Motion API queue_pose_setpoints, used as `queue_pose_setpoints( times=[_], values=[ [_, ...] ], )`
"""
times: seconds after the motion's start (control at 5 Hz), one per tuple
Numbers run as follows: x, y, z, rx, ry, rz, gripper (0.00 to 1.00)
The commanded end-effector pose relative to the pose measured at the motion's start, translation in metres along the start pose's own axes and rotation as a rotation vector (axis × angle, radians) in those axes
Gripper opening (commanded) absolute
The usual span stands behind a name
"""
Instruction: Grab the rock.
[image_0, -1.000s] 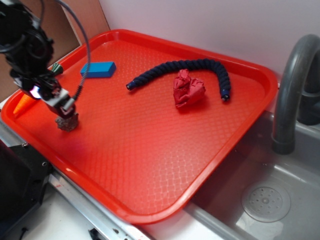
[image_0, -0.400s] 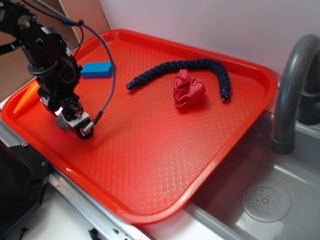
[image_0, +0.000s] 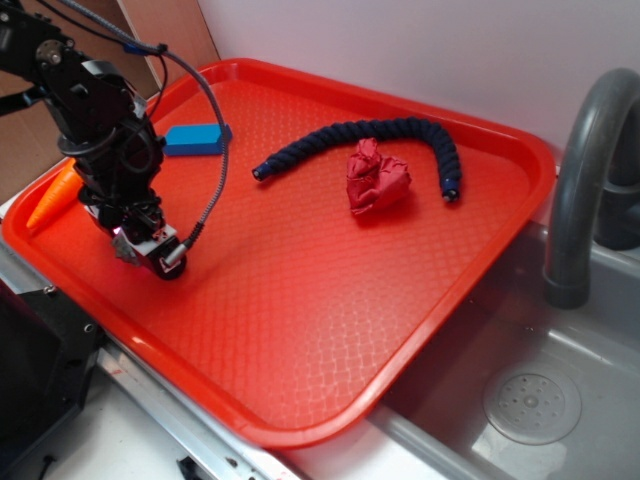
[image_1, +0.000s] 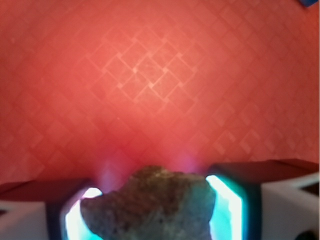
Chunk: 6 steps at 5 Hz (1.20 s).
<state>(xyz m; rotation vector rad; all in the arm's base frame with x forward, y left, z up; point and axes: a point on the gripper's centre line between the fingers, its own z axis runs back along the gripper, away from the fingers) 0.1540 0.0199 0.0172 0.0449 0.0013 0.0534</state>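
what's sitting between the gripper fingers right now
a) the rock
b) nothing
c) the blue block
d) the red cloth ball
a: the wrist view shows the rock lodged between the two fingers of the gripper, while the blue block and the red cloth ball lie elsewhere on the tray.

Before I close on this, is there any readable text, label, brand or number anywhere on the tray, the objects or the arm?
None readable in either view.
The red plastic tray shows only an embossed diamond pattern.
The blue rectangular block, crumpled red cloth ball and rough brown-grey rock carry no markings.
The black arm and its tool show no legible label.
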Motion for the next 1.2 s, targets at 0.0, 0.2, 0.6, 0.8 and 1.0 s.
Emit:
queue_pose_setpoints(
  times=[0.0,0.2,0.6,0.8,1.0],
  values=[
    [0.008,-0.004,0.033,-0.051,-0.006,0.056,0.0],
    [0.018,-0.025,0.083,-0.109,-0.063,0.054,0.0],
    [0.017,-0.072,0.173,-0.246,-0.125,-0.039,0.0],
    [0.013,-0.069,0.174,-0.285,-0.113,-0.045,0.0],
    [0.015,-0.063,0.162,-0.285,-0.09,-0.042,0.0]
  ],
)
